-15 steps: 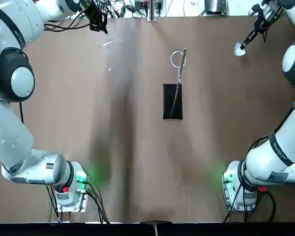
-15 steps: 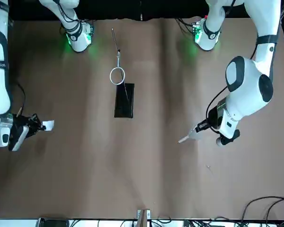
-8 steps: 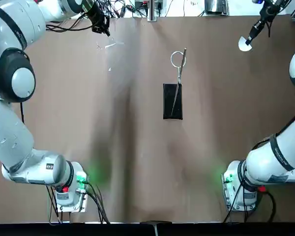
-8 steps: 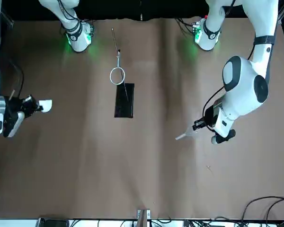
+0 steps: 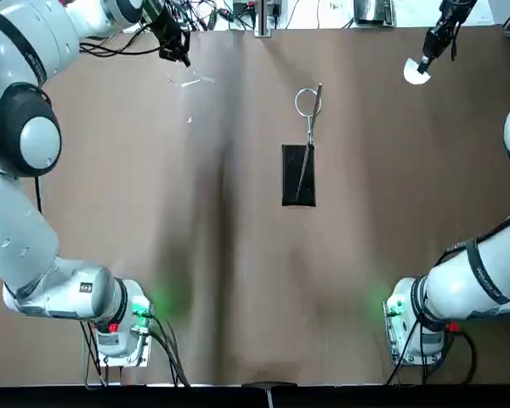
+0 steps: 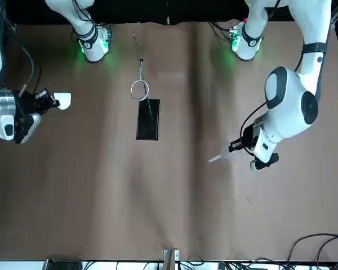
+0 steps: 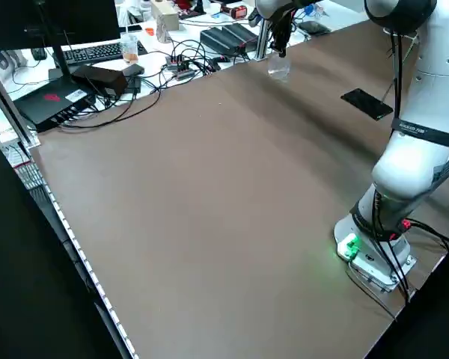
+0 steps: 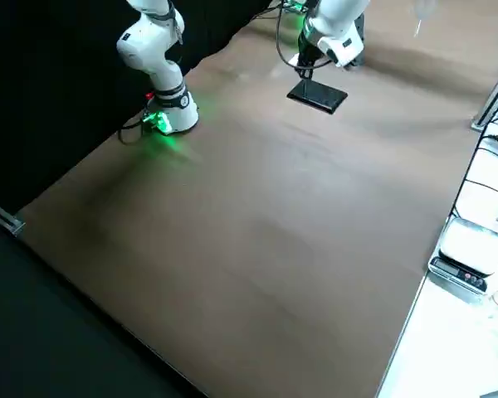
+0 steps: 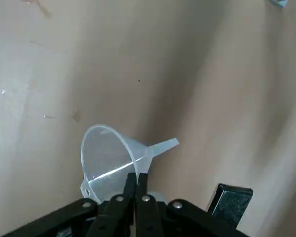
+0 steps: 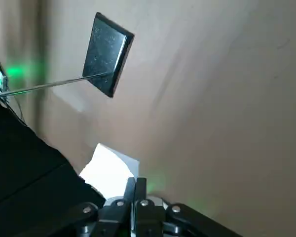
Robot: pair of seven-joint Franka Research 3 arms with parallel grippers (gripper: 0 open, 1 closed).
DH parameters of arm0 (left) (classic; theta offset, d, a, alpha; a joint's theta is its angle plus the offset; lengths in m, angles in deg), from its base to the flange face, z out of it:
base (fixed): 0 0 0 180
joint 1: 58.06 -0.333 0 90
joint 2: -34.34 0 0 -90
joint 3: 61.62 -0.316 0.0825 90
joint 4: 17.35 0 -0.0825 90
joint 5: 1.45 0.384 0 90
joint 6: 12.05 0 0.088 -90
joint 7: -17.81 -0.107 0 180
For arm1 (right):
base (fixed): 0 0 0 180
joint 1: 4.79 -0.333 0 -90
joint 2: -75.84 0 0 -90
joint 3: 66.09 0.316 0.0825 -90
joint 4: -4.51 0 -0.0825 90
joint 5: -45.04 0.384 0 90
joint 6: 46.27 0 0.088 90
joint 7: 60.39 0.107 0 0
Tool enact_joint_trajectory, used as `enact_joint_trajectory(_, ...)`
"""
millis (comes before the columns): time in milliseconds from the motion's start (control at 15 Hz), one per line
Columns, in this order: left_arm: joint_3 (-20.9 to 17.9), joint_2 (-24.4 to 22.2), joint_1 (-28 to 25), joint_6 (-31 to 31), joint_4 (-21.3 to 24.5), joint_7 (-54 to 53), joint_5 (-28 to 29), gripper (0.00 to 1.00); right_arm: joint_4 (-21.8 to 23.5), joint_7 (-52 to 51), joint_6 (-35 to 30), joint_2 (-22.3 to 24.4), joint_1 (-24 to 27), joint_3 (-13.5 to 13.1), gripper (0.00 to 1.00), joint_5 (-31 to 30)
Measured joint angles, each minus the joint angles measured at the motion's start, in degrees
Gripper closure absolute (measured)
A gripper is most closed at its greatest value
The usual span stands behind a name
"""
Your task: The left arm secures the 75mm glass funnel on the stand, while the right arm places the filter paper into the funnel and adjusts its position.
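Carefully: left gripper, lower centre of left wrist view, clamped on funnel (slippery, likely); right gripper, lower centre of its view, pinching filter paper; keep stem over ring.

Brown table, stand apparently.

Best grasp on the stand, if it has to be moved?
I'd take the stand's thin rod low, near the base plate, coming in from a side with fingers across it. The plate lies flat against the table, offering little edge, and the ring should probably stay free for the funnel.
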Motion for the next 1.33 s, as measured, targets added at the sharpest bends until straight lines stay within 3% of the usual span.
enact_joint_trajectory(333, 0.0, 1.4, -0.6, -1.2, -1.6, -0.5, -0.2, 0.97, 0.0, 8.0, -1.2, 3.2, -4.9, 0.2, 0.99, 0.1)
enact_joint_trajectory(600, 0.2, 1.6, 0.3, -1.6, -4.2, -8.2, 0.0, 0.97, 0.0, 13.1, -1.8, 5.2, -8.1, 0.4, 0.99, 1.7)
enact_joint_trajectory(933, 0.5, 2.8, 0.6, -2.2, -4.4, -28.2, 0.2, 0.97, 0.0, 15.8, -2.0, 5.9, -8.4, 0.4, 0.99, 5.5)
enact_joint_trajectory(1200, 0.6, 4.6, 1.3, -2.2, -4.6, -34.2, 0.8, 0.97, 0.2, 16.0, -1.9, 5.8, -8.4, 0.3, 0.99, 5.7)
enact_joint_trajectory(1333, 0.7, 4.7, 2.0, -2.2, -4.7, -36.0, 3.9, 0.97, 0.2, 16.0, -1.8, 5.8, -8.4, 0.2, 0.99, 5.7)
